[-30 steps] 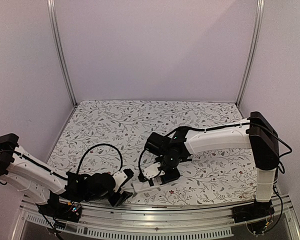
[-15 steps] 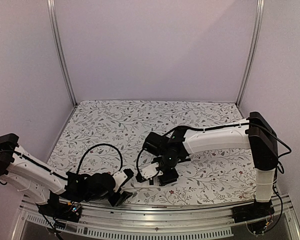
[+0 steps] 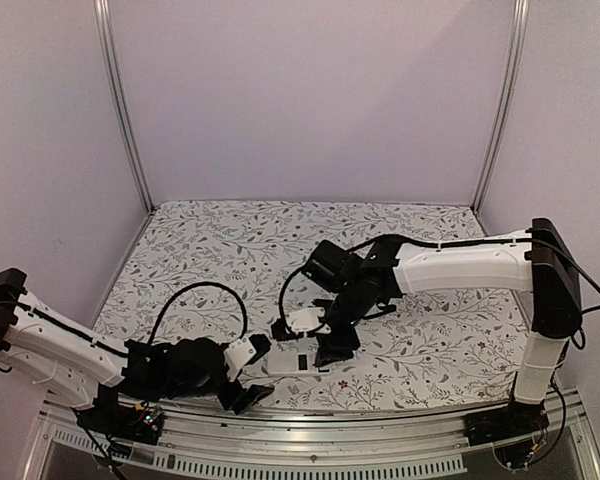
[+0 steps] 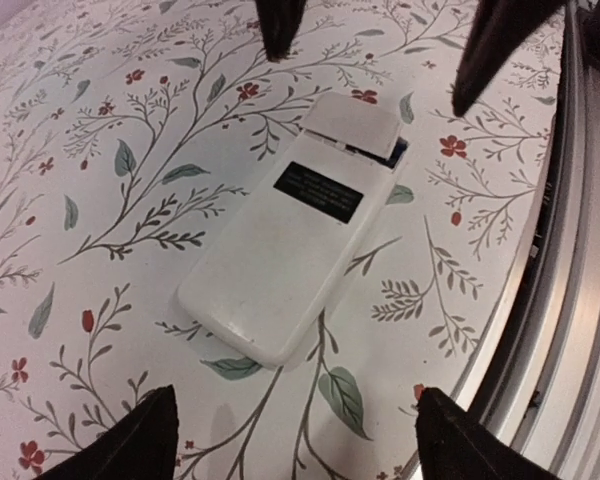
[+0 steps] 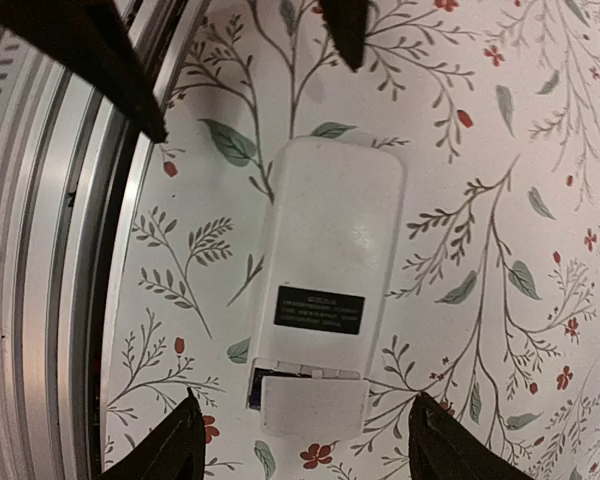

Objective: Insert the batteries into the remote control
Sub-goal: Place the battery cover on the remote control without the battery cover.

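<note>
The remote control [image 4: 295,255] lies flat on the floral cloth, plain white back up, with a black label [image 4: 318,191]. Its small battery cover [image 5: 313,402] sits skewed over one end. A dark blue sliver of the slot [image 5: 254,386] shows beside it. The batteries themselves are hidden from view. My left gripper [image 4: 295,400] is open, its fingertips just short of the remote's rounded end and touching nothing. My right gripper [image 5: 305,402] is open, its tips either side of the cover end without contact. In the top view the remote [image 3: 298,362] lies between the left gripper [image 3: 252,372] and the right gripper [image 3: 317,338].
The metal rail [image 5: 40,250] at the table's near edge runs close beside the remote. The right gripper's dark fingers [image 4: 490,50] hang over the far end in the left wrist view. Pale walls and two posts enclose the back.
Both grippers have opened wider and let go of the remote, which now rests on the cloth. The right arm has drawn back and up; the left has eased away slightly.
</note>
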Controlling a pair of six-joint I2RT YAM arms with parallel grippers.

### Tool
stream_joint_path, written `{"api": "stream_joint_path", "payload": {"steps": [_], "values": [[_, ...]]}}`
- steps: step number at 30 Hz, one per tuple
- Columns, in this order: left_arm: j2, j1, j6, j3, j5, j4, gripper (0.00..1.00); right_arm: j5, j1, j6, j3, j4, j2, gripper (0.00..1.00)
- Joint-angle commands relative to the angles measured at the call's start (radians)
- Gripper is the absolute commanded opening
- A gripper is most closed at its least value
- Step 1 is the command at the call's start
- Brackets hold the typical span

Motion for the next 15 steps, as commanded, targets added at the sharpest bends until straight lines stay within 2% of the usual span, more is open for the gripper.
{"api": "stream_joint_path", "payload": {"steps": [1,4,8,10,15], "values": [[-0.014,-0.005,0.21,0.021,0.118,0.03,0.84,-0.091,-0.117,0.412,-0.082,0.283,-0.176,0.67],[0.024,0.002,0.337,0.057,0.118,0.029,0.88,-0.025,-0.154,0.71,-0.146,0.34,-0.233,0.63],[0.149,0.045,0.438,0.172,0.191,-0.019,0.89,0.074,-0.178,1.088,-0.253,0.366,-0.272,0.61],[0.22,0.059,0.476,0.237,0.191,-0.067,0.89,0.08,-0.182,1.229,-0.319,0.395,-0.29,0.6],[0.29,0.135,0.531,0.307,0.31,-0.119,0.88,0.042,-0.188,1.422,-0.468,0.489,-0.331,0.58]]}}
